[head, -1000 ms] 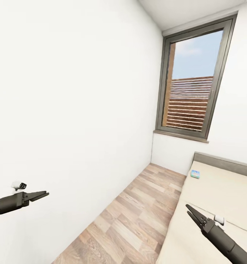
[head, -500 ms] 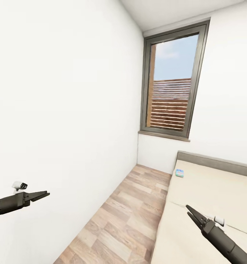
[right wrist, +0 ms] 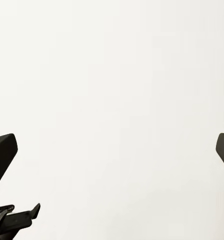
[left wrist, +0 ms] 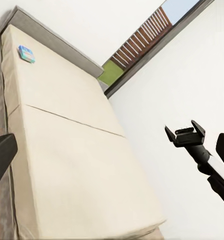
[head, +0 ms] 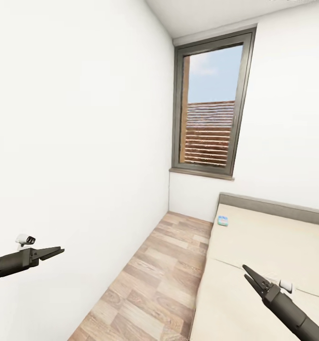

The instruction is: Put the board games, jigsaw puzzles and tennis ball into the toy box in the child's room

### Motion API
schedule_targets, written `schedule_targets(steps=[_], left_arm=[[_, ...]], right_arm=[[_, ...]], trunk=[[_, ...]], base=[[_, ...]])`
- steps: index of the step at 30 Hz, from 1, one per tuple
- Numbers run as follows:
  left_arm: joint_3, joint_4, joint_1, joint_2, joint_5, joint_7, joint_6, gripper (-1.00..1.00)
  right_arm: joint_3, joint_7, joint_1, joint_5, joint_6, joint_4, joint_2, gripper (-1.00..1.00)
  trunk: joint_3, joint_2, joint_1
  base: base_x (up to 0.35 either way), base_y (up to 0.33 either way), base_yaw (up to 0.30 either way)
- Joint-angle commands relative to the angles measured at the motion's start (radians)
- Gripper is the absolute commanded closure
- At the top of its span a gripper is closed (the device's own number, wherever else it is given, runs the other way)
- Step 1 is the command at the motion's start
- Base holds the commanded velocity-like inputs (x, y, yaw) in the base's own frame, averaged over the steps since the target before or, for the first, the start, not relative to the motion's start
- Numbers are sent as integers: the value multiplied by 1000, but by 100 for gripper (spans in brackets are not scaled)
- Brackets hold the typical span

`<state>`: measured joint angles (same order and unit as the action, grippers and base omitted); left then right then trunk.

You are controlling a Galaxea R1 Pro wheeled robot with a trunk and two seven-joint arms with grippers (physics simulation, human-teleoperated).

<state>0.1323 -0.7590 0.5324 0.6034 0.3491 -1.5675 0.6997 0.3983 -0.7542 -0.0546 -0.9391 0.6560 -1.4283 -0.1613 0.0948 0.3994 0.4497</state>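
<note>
Beside the window, a small blue board game lies at the bed's head corner; left tool and right tool hover empty, jaws apart.

White walls are seen on two sides, meeting at a corner beside a tall dark-framed window. Blue sky and what may be slatted boards are shown through it. A wood-plank floor is laid below.
</note>
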Motion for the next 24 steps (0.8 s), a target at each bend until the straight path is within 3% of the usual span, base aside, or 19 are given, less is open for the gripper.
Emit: schedule_targets(steps=[1, 14, 24], left_arm=[[0, 0, 0, 1, 1, -3, 11, -100], [0, 0, 0, 0, 1, -3, 11, -100], [0, 0, 0, -1, 1, -3, 11, -100]], right_arm=[[3, 1, 0, -6, 7, 0, 0, -100], [8, 1, 1, -6, 14, 2, 0, -100], [8, 1, 2, -6, 14, 2, 0, -100]], trunk=[[-1, 1, 0], [-14, 1, 0], [-22, 1, 0]], base=[[-5, 233, -210], [0, 269, -228], [21, 57, -244]])
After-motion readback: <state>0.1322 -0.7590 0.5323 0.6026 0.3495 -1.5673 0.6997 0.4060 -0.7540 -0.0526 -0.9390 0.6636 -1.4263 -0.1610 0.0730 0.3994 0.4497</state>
